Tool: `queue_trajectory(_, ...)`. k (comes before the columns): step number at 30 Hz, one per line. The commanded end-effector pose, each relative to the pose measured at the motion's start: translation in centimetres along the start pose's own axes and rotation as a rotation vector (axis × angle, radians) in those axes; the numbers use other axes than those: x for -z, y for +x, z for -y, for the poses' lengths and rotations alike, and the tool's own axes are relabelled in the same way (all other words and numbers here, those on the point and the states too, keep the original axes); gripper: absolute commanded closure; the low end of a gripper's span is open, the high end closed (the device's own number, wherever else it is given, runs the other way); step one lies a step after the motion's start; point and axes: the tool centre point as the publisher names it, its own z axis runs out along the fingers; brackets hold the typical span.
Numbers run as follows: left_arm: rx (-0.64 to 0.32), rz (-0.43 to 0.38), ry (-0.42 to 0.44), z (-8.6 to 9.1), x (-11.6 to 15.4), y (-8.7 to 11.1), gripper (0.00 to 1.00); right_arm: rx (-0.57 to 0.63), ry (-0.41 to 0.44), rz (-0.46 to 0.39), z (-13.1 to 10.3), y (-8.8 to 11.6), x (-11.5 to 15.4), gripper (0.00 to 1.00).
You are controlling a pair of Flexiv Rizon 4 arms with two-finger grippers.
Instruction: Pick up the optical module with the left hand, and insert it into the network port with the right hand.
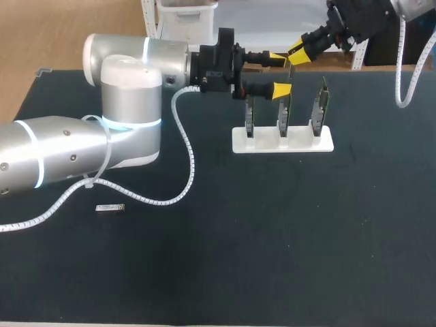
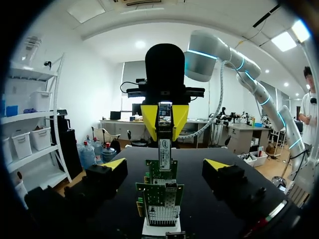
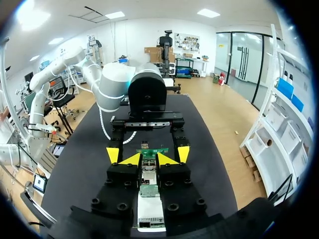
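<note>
Two yellow fingertips of the right end effector [image 3: 149, 159] are pinched on a silver optical module [image 2: 164, 142]. It hangs with its long axis near upright, its lower end pointing down at the row of three green boards [image 1: 283, 112] just beneath. By my reading, the coming move turns on lining this upright module up with a port on one board and pushing along its length; which board's port it is over I cannot tell. The left end effector [image 1: 278, 75] hovers just beside, fingers spread wide and gripping nothing, looking along the row, so the right one is the nearer to the job. The boards stand in a white stand [image 1: 283, 142] on the dark desk [image 1: 272, 245]. A second module [image 1: 110, 208] lies flat, well apart, beside the left arm [image 1: 68, 157].
</note>
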Motion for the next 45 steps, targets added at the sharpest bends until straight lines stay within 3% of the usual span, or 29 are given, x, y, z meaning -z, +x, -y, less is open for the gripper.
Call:
queue_trajectory(1,-0.016,-0.055,-0.009,0.8,0.6,-0.9,0.00,-0.001,0.005,0.005,-0.1,0.1,0.0,1.00)
queue_trajectory(8,0.017,-0.134,-0.023,0.7,1.5,0.2,0.00,-0.001,0.009,0.008,-0.1,0.2,0.0,1.00)
queue_trajectory(16,-0.031,-0.222,0.009,1.0,1.6,0.3,0.00,-0.002,0.009,0.012,-0.1,0.2,0.0,1.00)
queue_trajectory(33,0.035,-0.310,0.070,0.7,1.5,1.5,0.00,0.000,0.012,0.014,-0.1,0.2,-0.1,1.00)
queue_trajectory(45,0.042,-0.324,0.078,0.9,1.5,1.8,0.00,0.002,0.016,0.015,0.0,0.2,0.0,1.00)
